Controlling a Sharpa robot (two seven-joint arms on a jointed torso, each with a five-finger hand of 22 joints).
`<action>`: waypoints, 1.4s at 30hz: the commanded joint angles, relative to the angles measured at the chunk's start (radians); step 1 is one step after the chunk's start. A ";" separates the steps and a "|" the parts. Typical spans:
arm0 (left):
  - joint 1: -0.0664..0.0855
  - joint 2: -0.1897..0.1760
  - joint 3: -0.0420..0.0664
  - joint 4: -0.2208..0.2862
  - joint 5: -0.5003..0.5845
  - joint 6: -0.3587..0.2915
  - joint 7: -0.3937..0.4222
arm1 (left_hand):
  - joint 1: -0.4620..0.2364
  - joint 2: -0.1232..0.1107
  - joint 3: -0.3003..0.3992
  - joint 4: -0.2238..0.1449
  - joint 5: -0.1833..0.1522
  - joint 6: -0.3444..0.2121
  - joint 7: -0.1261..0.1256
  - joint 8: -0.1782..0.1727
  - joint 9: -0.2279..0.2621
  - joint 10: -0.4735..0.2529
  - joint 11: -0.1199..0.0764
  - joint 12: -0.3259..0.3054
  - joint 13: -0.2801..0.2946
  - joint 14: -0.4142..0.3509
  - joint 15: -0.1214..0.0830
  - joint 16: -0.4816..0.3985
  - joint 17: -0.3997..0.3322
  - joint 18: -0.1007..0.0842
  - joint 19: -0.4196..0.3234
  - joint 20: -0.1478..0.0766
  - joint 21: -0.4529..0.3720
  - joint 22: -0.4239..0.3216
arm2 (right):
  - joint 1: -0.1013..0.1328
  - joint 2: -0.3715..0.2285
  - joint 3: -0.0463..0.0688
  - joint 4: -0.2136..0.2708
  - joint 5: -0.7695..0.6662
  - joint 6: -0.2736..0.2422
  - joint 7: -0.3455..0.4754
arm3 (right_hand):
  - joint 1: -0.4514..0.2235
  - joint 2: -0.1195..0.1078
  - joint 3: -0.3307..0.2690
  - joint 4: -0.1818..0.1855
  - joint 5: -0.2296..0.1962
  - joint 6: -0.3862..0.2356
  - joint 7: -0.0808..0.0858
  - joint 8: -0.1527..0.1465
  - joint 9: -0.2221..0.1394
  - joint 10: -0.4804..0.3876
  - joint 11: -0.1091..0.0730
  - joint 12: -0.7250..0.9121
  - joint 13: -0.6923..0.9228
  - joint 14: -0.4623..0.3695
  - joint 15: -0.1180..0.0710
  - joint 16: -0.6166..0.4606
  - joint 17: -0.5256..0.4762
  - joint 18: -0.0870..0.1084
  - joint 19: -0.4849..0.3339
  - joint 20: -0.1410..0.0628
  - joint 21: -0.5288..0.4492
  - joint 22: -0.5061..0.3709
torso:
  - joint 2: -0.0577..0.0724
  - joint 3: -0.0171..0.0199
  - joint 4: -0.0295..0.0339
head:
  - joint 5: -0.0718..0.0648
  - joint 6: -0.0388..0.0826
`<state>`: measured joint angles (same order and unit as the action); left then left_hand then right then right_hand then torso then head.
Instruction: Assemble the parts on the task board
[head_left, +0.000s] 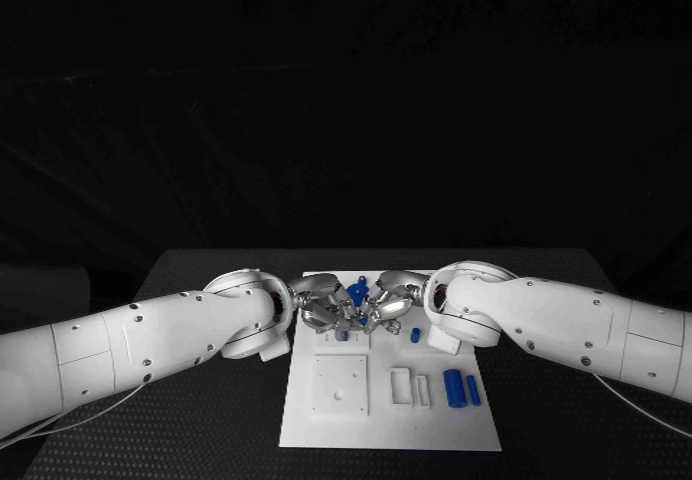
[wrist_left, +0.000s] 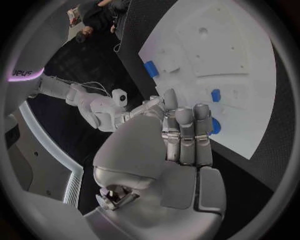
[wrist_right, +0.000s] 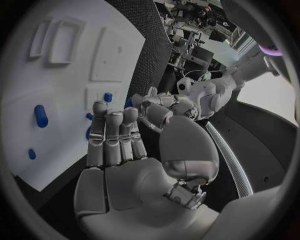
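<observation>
Dark room behind, black desk (head_left: 216, 400) carrying the white task board (head_left: 389, 420) in the middle. Both arms came in over the far end of the task board, and the left robot hand (head_left: 320, 310) and right robot hand (head_left: 387, 308) met there close together, fingertips nearly touching. A blue part (head_left: 356, 291) stood upright on the task board between the two hands. Whether either hand pinched it could not be told; the head view was too crowded there. In the wrist views each hand's fingers were straight and side by side, with a blue piece showing at the right hand's fingertips, but grip state stayed unclear for both.

Progress, as a judgement: early to middle. Two blue cylinders (head_left: 462, 386) lay loose side by side near the task board's right edge, toward its near end, beside a white slot block (head_left: 400, 385). A small blue peg (head_left: 415, 335) sat just right of the hands on the task board. The square plate (head_left: 340, 384) left of the slot block looked unfilled. So the loose cylinders were still left to seat, with work probably ongoing on the upright part.
</observation>
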<state>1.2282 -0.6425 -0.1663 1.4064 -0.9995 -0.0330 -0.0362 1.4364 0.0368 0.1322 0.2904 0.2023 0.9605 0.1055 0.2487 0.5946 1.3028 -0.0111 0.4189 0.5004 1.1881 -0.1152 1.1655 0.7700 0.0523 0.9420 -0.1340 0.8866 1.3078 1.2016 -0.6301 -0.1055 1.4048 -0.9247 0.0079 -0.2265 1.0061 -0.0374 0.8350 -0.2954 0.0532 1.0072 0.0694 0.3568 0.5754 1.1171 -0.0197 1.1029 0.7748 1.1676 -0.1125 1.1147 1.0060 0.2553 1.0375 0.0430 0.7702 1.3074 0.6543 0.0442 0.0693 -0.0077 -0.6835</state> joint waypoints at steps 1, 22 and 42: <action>-0.006 -0.002 -0.003 0.002 0.068 0.046 -0.002 | -0.011 -0.006 -0.005 0.000 0.005 -0.008 0.003 -0.008 -0.003 -0.007 0.008 -0.005 -0.002 -0.006 0.002 0.002 -0.001 0.010 0.004 -0.076 0.003 0.018 | 0.006 0.007 0.009 0.010 0.030 -0.016 0.073 | 0.002 0.008 0.003 0.004 -0.004 0.020 0.015 0.007 0.004 -0.001 -0.006 -0.004 0.002 -0.001 -0.008 0.003 0.001 0.006 0.005 -0.004 0.006 0.015 | 0.000 -0.0001 0.0001 | -0.001 0.002; -0.004 -0.043 -0.007 -0.040 0.703 -0.003 -0.174 | -0.451 -0.084 0.067 0.004 -0.152 -0.039 0.038 -0.038 -0.009 -0.133 0.053 -0.063 -0.021 -0.134 0.052 -0.132 -0.077 -0.008 -0.101 -0.027 -0.121 -0.021 | 0.006 -0.011 0.009 0.036 -0.162 -0.084 0.127 | 0.001 0.006 0.004 0.004 -0.004 0.020 0.015 0.007 0.006 -0.001 -0.006 -0.005 0.002 -0.001 -0.008 0.003 0.000 0.006 0.005 -0.004 0.006 0.014 | 0.000 0.0012 0.0003 | 0.006 0.012; -0.004 -0.031 -0.008 -0.020 0.818 0.027 -0.223 | -0.461 -0.153 0.083 0.000 -0.153 0.017 0.007 0.017 0.043 -0.095 0.025 0.003 0.017 -0.107 0.026 -0.086 -0.059 -0.010 -0.080 -0.042 -0.126 -0.003 | 0.006 -0.003 0.009 0.037 -0.284 -0.127 0.117 | 0.003 -0.002 0.011 0.005 -0.004 0.022 0.014 0.007 0.009 0.003 -0.007 -0.008 0.003 0.001 -0.010 0.002 -0.001 0.006 0.008 -0.005 0.006 0.012 | 0.001 -0.0003 -0.0003 | 0.010 0.019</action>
<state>1.2234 -0.6766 -0.1749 1.3823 -0.2073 -0.0152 -0.2469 0.9743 -0.1114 0.2138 0.2919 0.0532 0.9753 0.1159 0.2606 0.6370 1.2024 0.0175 0.4182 0.5171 1.0742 -0.0875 1.0765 0.7098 0.0463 0.8584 -0.1076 0.7587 1.3039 1.2081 -0.6338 -0.0972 1.4410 -1.1611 -0.1066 -0.1173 1.0064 -0.0371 0.8407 -0.2897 0.0500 1.0089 0.0677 0.3594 0.5811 1.1170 -0.0196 1.0986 0.7772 1.1680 -0.1154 1.1146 1.0060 0.2554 1.0416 0.0391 0.7701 1.3074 0.6543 0.0445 0.0686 0.0045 -0.6644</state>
